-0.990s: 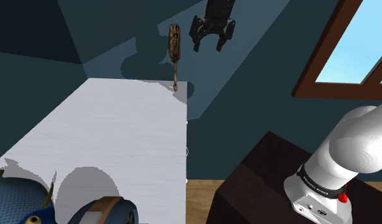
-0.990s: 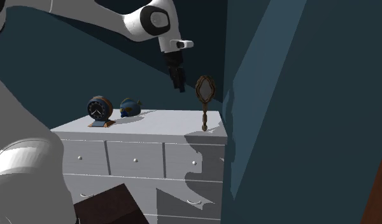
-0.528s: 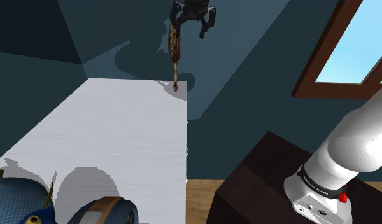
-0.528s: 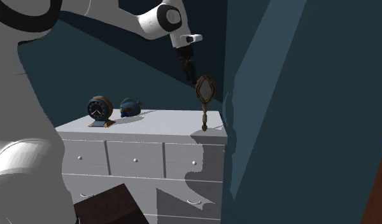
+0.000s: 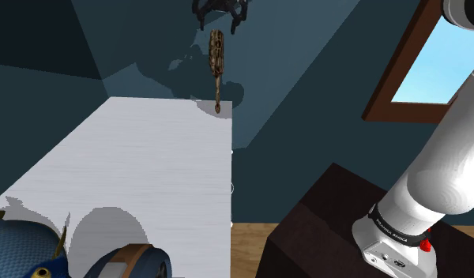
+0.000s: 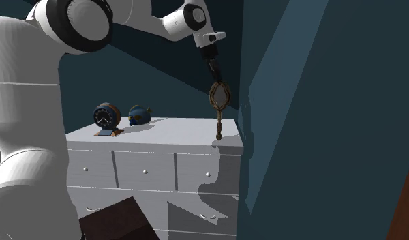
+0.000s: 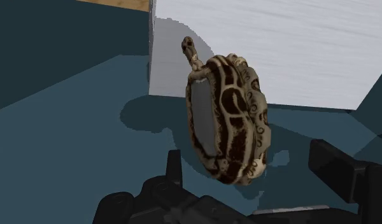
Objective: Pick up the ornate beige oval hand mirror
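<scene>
- Hand mirror (image 5: 216,55) stands upright on its handle tip at far corner of white dresser (image 5: 148,174), close to the dark teal wall.
- Gripper (image 6: 213,71) hangs directly over mirror's oval head.
- Wrist view: 2 fingers (image 7: 336,167) spread wide, mirror head between them, untouched; nothing gripped.
- Clock (image 6: 106,117) & blue figurine (image 6: 138,114) sit well apart from mirror.

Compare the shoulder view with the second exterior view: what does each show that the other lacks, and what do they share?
Shoulder view adds: a window with blue sky. Second exterior view adds: the dresser's drawer fronts. Shared: the hand mirror upright on the dresser top, the open gripper over it, the clock, the blue figurine.
</scene>
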### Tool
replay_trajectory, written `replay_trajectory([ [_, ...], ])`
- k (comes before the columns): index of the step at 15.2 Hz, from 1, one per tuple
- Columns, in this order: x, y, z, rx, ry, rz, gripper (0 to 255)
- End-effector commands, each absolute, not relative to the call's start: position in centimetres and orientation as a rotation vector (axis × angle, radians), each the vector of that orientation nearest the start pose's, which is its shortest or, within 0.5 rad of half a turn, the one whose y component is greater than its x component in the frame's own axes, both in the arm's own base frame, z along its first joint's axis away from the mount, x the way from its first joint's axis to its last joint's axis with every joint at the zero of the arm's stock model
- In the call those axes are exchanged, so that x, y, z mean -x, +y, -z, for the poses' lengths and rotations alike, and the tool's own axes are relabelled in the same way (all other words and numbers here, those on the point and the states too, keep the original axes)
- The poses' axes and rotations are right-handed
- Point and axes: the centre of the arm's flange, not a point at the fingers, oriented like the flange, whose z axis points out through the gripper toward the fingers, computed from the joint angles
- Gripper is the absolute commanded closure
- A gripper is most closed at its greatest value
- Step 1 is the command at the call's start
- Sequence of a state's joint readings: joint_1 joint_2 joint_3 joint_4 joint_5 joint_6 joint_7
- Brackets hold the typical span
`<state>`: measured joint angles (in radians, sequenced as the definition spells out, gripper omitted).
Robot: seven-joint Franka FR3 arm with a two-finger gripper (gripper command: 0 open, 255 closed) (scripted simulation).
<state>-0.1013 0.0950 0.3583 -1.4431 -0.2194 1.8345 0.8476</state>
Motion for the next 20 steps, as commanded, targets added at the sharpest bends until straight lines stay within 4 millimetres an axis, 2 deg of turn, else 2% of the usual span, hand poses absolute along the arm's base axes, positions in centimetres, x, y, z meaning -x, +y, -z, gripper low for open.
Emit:
replay_trajectory([
  [1, -59.6, 12.6, -65.5, 2.965, 0.878, 0.557, 0],
  [5, -59.6, 12.6, -63.1, 2.965, 0.878, 0.557, 0],
  [7, -59.6, 12.6, -63.1, 2.965, 0.878, 0.557, 0],
  [8, -59.6, 12.6, -63.1, 2.965, 0.878, 0.557, 255],
  [17, -59.6, 12.6, -63.1, 2.965, 0.878, 0.557, 255],
  [20, -59.6, 12.6, -64.7, 2.965, 0.878, 0.557, 255],
])
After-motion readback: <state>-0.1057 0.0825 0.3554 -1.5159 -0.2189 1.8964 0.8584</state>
